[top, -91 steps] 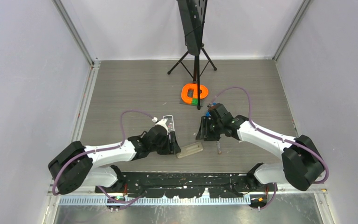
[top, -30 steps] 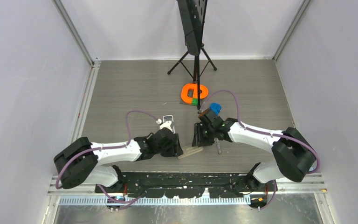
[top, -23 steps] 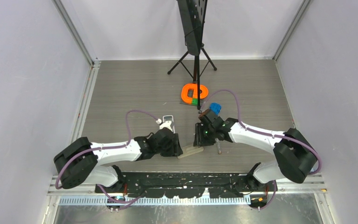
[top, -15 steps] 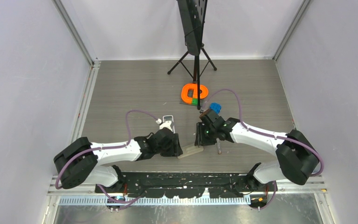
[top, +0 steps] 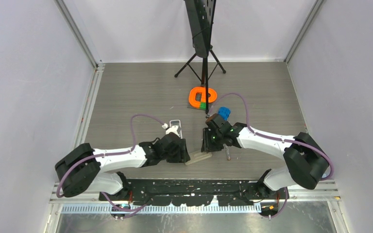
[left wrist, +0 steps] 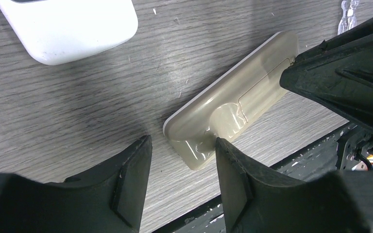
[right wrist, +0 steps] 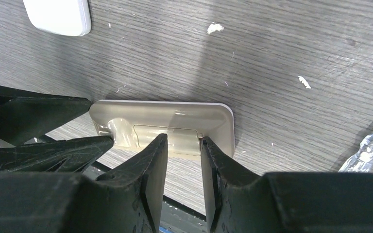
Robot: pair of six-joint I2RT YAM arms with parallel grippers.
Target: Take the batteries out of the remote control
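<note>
Batteries: none in sight. By my reading they sit inside the remote control, behind its battery cover.
Remote position: lying back-up on the surface, near the front edge, between the two arms.
Progress: judged early — the cover looks seated flush and nothing is lifted out; opening it and taking out each cell remain.
Left pincer: spread wide, fingers either side of the remote's rounded end, holding nothing.
Right pincer: fingers parted by a narrow gap, tips over the near edge of the cover; whether they touch it I cannot tell.
Remote material: glossy beige plastic — a long rounded slab with a scooped thumb dip beside a rectangular cover outline, and a thin white rim beneath.
Surface texture: matte grey wood grain, flecked with white chips.
Nearby: white rounded device, apart from the remote; clear-handled stick tool off to the right.
</note>
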